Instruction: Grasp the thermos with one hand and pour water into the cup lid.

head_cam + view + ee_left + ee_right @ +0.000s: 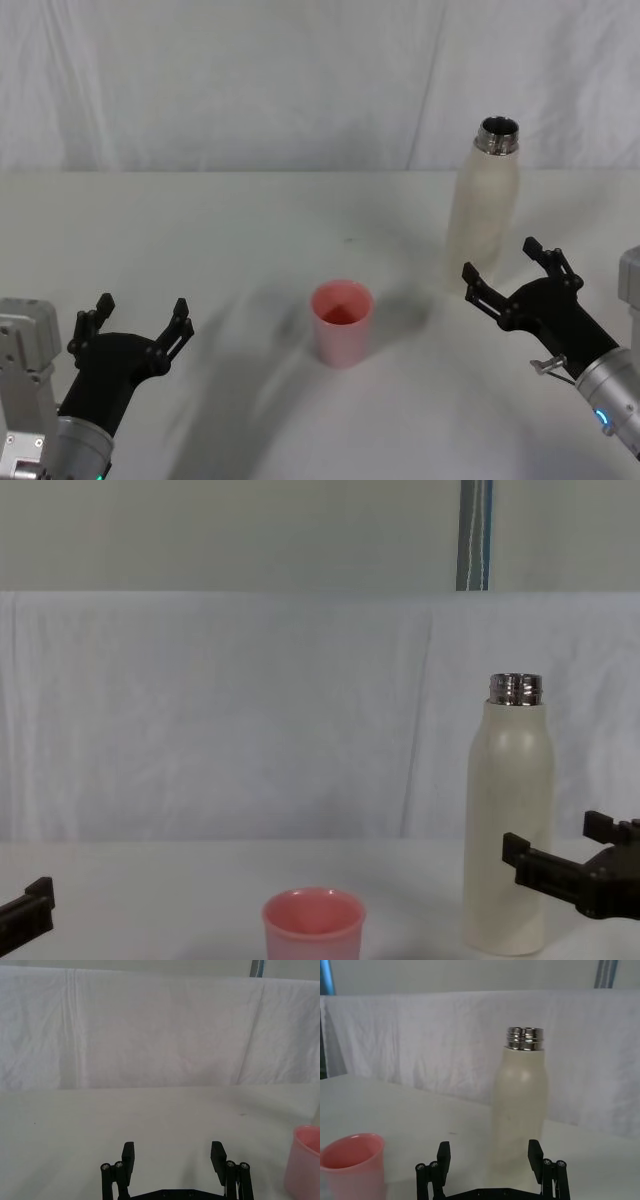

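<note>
While spread wide, right claw [508, 270] just short of upright thermos [481, 205]; left claw [140, 322] likewise agape.

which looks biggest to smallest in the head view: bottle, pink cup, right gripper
1. The bottle, clearly the tallest and largest.
2. The right gripper, open beside the bottle; its spread fingers look wider than the cup, but it sits nearer the camera, so this is unsure.
3. The pink cup, clearly smaller than the gripper in apparent size.
</note>
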Controlling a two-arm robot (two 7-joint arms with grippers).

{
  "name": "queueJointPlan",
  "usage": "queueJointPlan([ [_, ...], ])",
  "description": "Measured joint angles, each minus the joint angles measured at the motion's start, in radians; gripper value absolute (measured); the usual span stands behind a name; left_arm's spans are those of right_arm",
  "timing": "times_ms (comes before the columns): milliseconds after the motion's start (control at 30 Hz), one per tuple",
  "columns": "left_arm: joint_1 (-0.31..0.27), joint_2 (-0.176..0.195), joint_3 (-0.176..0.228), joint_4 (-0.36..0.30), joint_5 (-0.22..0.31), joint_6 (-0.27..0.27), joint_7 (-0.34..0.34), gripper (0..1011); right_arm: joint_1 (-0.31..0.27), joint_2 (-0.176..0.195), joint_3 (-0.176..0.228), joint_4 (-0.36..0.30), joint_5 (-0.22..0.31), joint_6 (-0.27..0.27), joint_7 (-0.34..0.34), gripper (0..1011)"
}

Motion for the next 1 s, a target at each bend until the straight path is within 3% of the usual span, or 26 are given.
queueJointPlan([
  [1000,0.000,0.000,0.000,0.000,0.000,0.000,0.000,1001,-0.012,0.008,-0.012,0.005,0.028,-0.059,0.036,1001],
])
